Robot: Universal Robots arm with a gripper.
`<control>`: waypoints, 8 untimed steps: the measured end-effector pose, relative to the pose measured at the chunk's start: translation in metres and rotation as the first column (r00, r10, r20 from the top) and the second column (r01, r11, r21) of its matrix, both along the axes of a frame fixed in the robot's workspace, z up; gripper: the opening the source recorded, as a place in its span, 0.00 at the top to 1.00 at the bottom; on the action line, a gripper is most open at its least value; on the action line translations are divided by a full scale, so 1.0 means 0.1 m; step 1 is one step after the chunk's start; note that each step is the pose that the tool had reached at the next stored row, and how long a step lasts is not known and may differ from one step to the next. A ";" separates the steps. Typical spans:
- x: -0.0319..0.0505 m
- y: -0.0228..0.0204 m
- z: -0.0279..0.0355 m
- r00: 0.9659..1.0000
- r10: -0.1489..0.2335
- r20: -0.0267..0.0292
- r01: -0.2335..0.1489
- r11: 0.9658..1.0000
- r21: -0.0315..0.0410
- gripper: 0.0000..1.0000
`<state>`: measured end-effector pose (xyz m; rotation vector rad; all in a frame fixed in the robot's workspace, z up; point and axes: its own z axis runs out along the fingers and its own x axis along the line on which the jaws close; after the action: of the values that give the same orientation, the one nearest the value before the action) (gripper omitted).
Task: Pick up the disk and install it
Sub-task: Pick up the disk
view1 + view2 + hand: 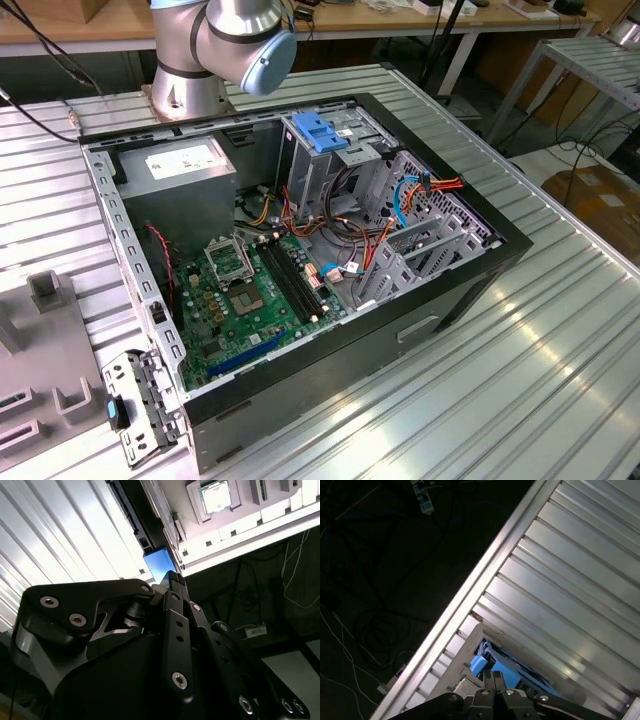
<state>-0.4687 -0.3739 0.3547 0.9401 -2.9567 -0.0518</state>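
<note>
The disk shows in both wrist views as a dark, flat body with a blue side rail (159,566) (490,666). It lies in a grey tray on the ribbed metal table close to the table's edge. My gripper (175,579) (492,676) hangs right over that blue rail, its dark fingers shut together and their tips over the rail in the wrist views. I cannot tell whether the tips touch it. In the exterior view the open computer case (480,262) lies on the table, with its metal drive cage (330,180) at the back.
A blue plastic bracket (318,130) sits atop the drive cage and a grey power supply (180,165) fills the case's back corner. A white tray with a processor (216,495) lies beside the disk. Beyond the table edge (470,592) is dark floor with cables.
</note>
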 end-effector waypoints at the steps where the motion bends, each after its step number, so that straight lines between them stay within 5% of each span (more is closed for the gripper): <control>1: 0.000 0.000 0.000 1.000 0.018 0.000 -0.018 1.000 0.000 0.89; 5: 0.000 0.000 0.000 0.998 0.071 0.000 -0.071 0.998 0.000 0.89; 8: 0.000 0.000 0.000 0.991 0.136 0.000 -0.136 0.991 0.001 0.89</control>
<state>-0.4687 -0.3739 0.3547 1.1388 -2.8842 -0.0495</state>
